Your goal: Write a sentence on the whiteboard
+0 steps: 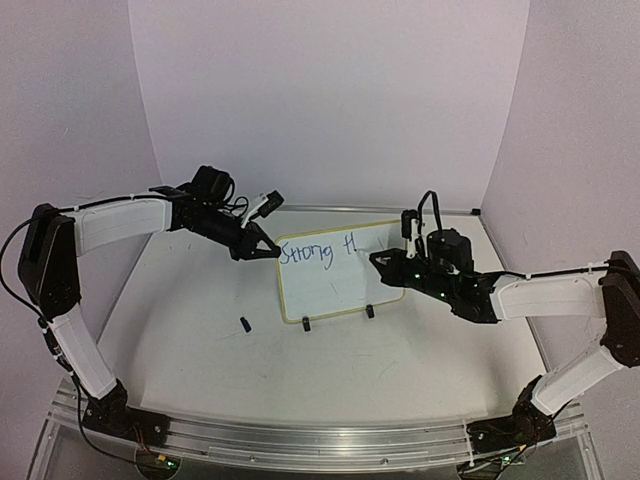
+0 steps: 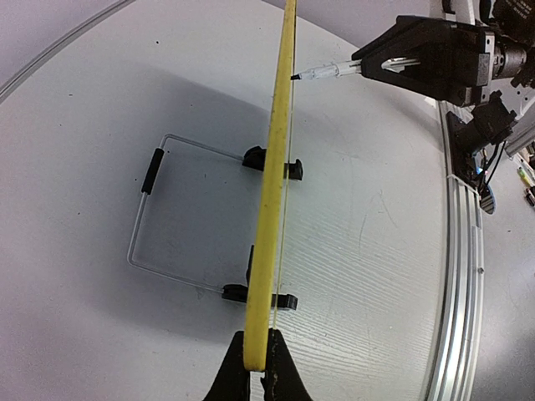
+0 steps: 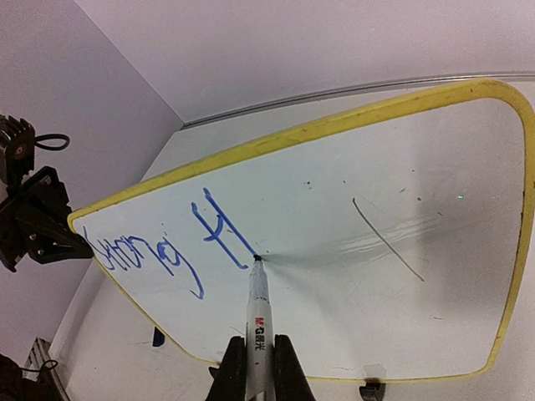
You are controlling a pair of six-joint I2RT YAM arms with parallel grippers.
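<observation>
Right pincer (image 3: 259, 355): fingers closed on the marker (image 3: 256, 309), barrel pointing straight ahead out of the jaws. The tip touches the whiteboard (image 3: 334, 309) just ahead of the pincer, at the foot of the last blue stroke (image 3: 221, 230). The written word (image 3: 159, 251) runs off to the left of the tip; it reads roughly "Strong" plus one or two more letters. Bare board lies to the right of the tip.

The board stands on its clip feet with its long axis crosswise to the marker, so the next letters probably mean moving the tip sideways to the right along that axis, pressing lightly. The right arm is the writing arm and the nearer one to the blank area.

Farther off, at the board's far-left end, the left pincer (image 2: 257, 368) is closed on the yellow frame (image 2: 272, 209) edge-on, apparently bracing it. A wire stand (image 2: 146, 217) sits behind the board. A small dark cap-like piece (image 1: 244, 323) lies on the table (image 1: 200, 380), apart from both pincers.
</observation>
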